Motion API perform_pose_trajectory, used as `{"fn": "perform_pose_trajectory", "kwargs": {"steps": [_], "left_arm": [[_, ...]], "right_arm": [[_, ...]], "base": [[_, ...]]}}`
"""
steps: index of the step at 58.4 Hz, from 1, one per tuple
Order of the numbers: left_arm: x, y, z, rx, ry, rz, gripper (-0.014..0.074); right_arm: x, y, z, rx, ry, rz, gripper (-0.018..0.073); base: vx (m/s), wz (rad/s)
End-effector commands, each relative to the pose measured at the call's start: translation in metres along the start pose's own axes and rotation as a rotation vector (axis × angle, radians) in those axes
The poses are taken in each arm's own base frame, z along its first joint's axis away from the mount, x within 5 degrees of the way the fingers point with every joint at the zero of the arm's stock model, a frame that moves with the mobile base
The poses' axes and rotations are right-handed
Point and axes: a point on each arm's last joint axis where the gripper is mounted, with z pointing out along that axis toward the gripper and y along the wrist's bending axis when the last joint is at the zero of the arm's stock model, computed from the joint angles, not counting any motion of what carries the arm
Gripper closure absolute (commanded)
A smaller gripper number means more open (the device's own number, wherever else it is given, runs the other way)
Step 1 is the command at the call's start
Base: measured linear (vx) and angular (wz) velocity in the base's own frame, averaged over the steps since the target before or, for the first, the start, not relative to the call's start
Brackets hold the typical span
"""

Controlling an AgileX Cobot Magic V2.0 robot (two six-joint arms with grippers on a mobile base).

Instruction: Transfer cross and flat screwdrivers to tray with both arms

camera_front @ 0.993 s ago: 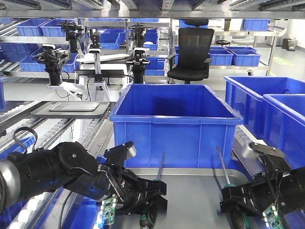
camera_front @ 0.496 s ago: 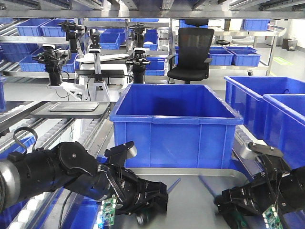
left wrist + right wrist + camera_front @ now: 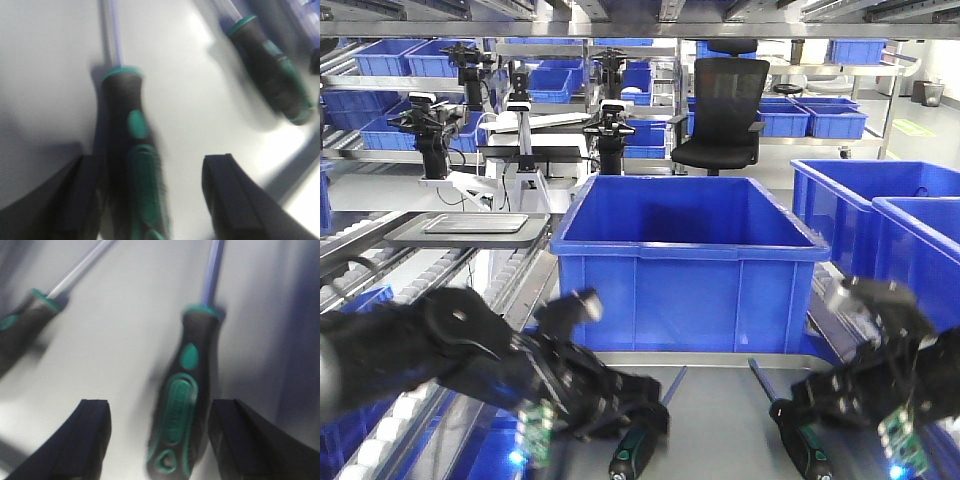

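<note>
Screwdrivers lie flat in our tray (image 3: 720, 385), left one (image 3: 131, 165) and right one (image 3: 185, 410), each between spread fingers of left hand (image 3: 155, 200) and right hand (image 3: 160, 440), released.

A large blue bin (image 3: 690, 262) stands centre, more blue bins (image 3: 880, 225) to the right. Behind sits a black office chair (image 3: 722, 102) amid shelving stacked with blue crates (image 3: 390, 57). Roller conveyors (image 3: 450, 270), somewhat blurred, run along the left.
</note>
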Motion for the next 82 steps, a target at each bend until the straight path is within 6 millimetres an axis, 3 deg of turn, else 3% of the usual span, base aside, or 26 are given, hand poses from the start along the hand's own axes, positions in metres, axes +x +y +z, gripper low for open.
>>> {"fn": "perform_pose_trajectory", "kwargs": {"steps": [1, 7, 12, 20, 27, 36, 50, 55, 60, 70, 82], "left_arm": [[-0.014, -0.024, -0.047, 0.019, -0.138, 0.074, 0.0136], [-0.014, -0.029, -0.072, -0.033, -0.178, 0.150, 0.0218], [-0.011, -0.036, -0.096, -0.074, -0.215, 0.210, 0.0328], [-0.001, -0.046, -0.131, -0.139, -0.237, 0.300, 0.0601], [0.013, -0.051, -0.157, -0.192, -0.253, 0.323, 0.0601], [0.046, -0.043, -0.185, -0.281, -0.342, 0.387, 0.0595], [0.137, -0.019, -0.216, -0.305, -0.631, 0.469, 0.0594], [0.171, -0.008, -0.221, -0.287, -0.732, 0.479, 0.0594], [0.192, -0.003, -0.227, -0.271, -0.841, 0.498, 0.0594], [0.212, 0.006, -0.225, -0.261, -0.911, 0.508, 0.0594], [0.213, 0.008, -0.221, -0.266, -0.890, 0.504, 0.0594]], "right_arm": [[-0.014, 0.015, -0.037, -0.008, -0.127, -0.042, 0.0124], [-0.012, 0.023, -0.059, 0.008, -0.174, -0.079, 0.0198], [-0.007, 0.029, -0.076, 0.029, -0.206, -0.110, 0.0326], [0.003, 0.040, -0.111, 0.080, -0.286, -0.162, 0.0575], [0.020, 0.050, -0.141, 0.123, -0.395, -0.190, 0.0571], [0.069, 0.056, -0.166, 0.183, -0.639, -0.211, 0.0570], [0.162, 0.055, -0.166, 0.237, -0.839, -0.262, 0.0567], [0.185, 0.053, -0.162, 0.256, -0.894, -0.290, 0.0567], [0.198, 0.049, -0.153, 0.269, -0.929, -0.288, 0.0567], [0.210, 0.045, -0.140, 0.249, -0.903, -0.264, 0.0567], [0.214, 0.048, -0.134, 0.172, -0.835, -0.210, 0.0567]], "base": [[0.00, 0.00], [0.00, 0.00], [0.00, 0.00], [0.00, 0.00], [0.00, 0.00], [0.00, 0.00], [0.00, 0.00], [0.00, 0.00], [0.00, 0.00], [0.00, 0.00], [0.00, 0.00]]}}
